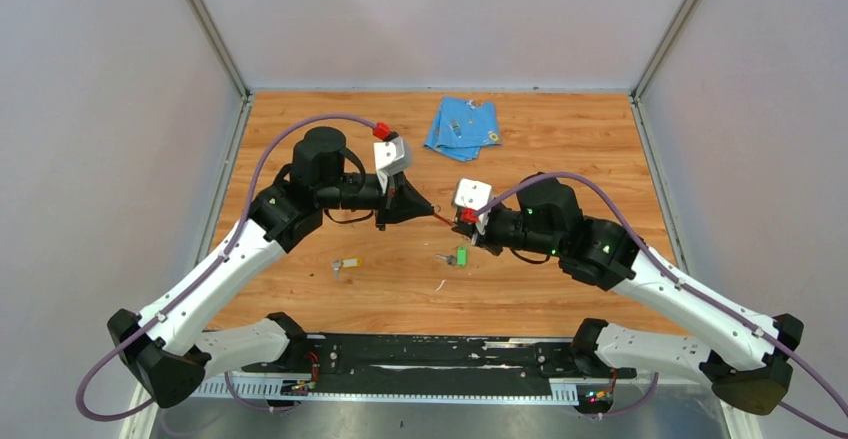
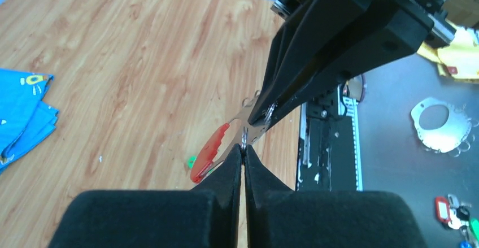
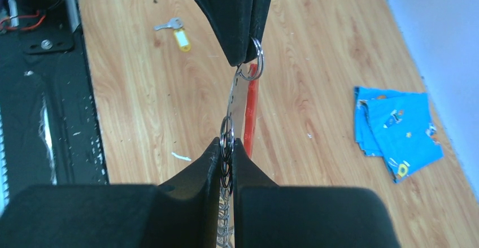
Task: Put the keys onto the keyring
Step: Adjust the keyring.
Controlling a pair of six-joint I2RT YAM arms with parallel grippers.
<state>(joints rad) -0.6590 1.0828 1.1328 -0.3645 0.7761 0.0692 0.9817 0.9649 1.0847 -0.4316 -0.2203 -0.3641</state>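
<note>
The keyring (image 1: 446, 217), a flat silvery piece with a red strip, hangs in the air between my two grippers above the table's middle. My left gripper (image 1: 428, 210) is shut on a wire ring at one end of it (image 2: 244, 151). My right gripper (image 1: 464, 222) is shut on wire rings at the other end (image 3: 227, 142). The red strip shows in the left wrist view (image 2: 210, 152) and the right wrist view (image 3: 252, 107). The yellow-tagged key (image 1: 347, 265) lies on the wood to the left, also in the right wrist view (image 3: 176, 33). The green-tagged key (image 1: 458, 256) lies just below the grippers.
A folded blue cloth (image 1: 462, 127) lies at the back of the table, also in the right wrist view (image 3: 395, 129). A black rail (image 1: 420, 354) runs along the near edge between the arm bases. Grey walls close in the table on three sides.
</note>
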